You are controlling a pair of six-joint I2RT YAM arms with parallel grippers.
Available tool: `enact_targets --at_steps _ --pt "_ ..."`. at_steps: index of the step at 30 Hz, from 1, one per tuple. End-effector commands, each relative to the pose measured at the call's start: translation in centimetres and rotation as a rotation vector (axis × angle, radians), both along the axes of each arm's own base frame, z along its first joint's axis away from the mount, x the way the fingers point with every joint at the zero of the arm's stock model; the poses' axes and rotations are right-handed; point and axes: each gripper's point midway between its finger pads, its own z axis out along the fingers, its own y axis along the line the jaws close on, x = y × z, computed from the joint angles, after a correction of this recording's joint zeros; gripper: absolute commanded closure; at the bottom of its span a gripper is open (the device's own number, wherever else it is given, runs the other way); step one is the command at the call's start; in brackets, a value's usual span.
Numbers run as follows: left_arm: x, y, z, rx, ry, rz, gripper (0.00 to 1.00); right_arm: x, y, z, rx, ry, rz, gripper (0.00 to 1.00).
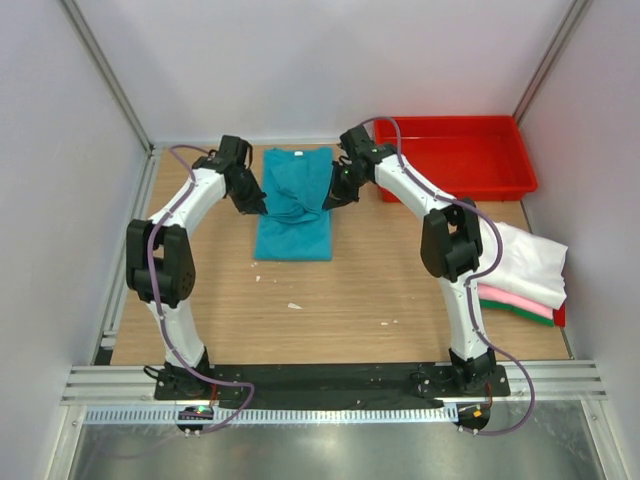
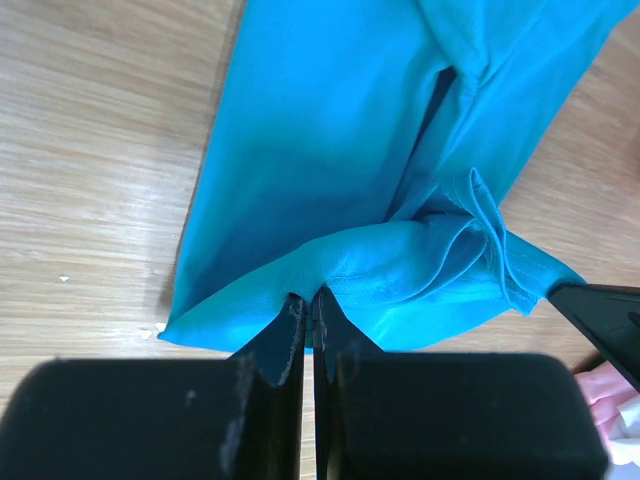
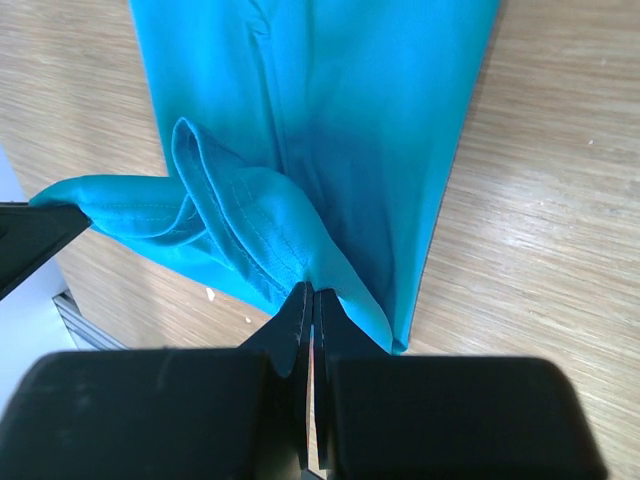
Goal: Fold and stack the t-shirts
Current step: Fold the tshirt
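Observation:
The teal t-shirt (image 1: 293, 205) lies lengthwise on the wooden table, folded into a narrow strip, with a small white neck label at its far end. My left gripper (image 1: 262, 208) is shut on the shirt's left edge (image 2: 330, 270) and my right gripper (image 1: 330, 200) is shut on its right edge (image 3: 290, 250). Both hold the cloth lifted and bunched across the middle. My left gripper (image 2: 308, 297) and my right gripper (image 3: 308, 292) each pinch a fold. Folded white (image 1: 525, 262), pink (image 1: 515, 300) and green (image 1: 520, 313) shirts lie stacked at the right edge.
A red plastic tray (image 1: 455, 155) stands at the back right, next to my right arm. The stack of folded shirts sits close to my right arm's base. Small white specks (image 1: 293, 305) lie on the table in front of the teal shirt.

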Motion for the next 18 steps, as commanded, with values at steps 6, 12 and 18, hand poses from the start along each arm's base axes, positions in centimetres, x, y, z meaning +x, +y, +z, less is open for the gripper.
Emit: enact_targets --at_steps 6,12,18 --pt "1.6 -0.1 5.7 -0.036 -0.130 -0.004 1.00 1.2 0.5 5.5 0.076 -0.105 0.003 0.99" --pt "2.1 -0.1 6.0 -0.033 -0.147 0.000 1.00 1.8 0.4 6.3 0.077 -0.140 -0.008 0.99" --pt "2.9 -0.1 4.1 -0.022 -0.126 -0.002 1.00 2.3 -0.1 3.7 0.041 -0.110 -0.001 0.99"
